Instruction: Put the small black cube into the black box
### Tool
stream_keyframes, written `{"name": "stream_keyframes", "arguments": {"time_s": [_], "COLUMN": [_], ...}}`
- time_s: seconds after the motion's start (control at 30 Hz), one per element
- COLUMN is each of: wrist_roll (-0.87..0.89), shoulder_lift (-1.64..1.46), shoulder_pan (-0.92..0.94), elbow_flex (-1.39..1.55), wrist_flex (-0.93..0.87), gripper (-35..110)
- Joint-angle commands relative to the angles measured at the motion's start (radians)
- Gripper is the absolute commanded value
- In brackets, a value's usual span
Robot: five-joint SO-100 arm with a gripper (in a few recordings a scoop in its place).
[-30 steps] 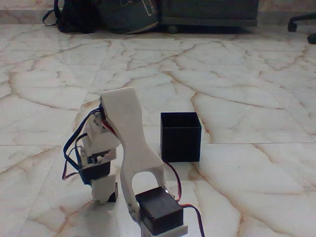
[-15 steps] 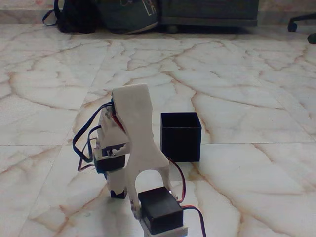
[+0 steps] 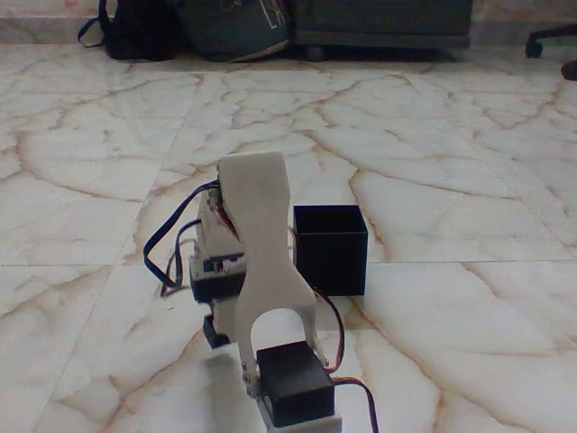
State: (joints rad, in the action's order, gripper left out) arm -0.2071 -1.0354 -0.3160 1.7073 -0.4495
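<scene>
One white arm in the lower centre of the frame, bent over on a marble floor [image 3: 433, 207]. Its pincer [image 3: 215, 330] points down, looks empty and just off the floor, though how wide the jaws sit is hard to see. One black box [image 3: 330, 250] stands right of the arm, centre frame.

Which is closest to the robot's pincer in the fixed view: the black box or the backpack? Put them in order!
1. The box: on the floor to the right, just behind the arm.
2. The backpack: far away at the top left.
</scene>
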Motion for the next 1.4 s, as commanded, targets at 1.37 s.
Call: {"name": "stream_keyframes", "arguments": {"time_s": [1.37], "wrist_roll": [-1.427], "shoulder_lift": [0.776], "shoulder_pan": [0.419], "elbow_flex": [-1.559], "wrist_flex": [0.509], "gripper": [4]}}
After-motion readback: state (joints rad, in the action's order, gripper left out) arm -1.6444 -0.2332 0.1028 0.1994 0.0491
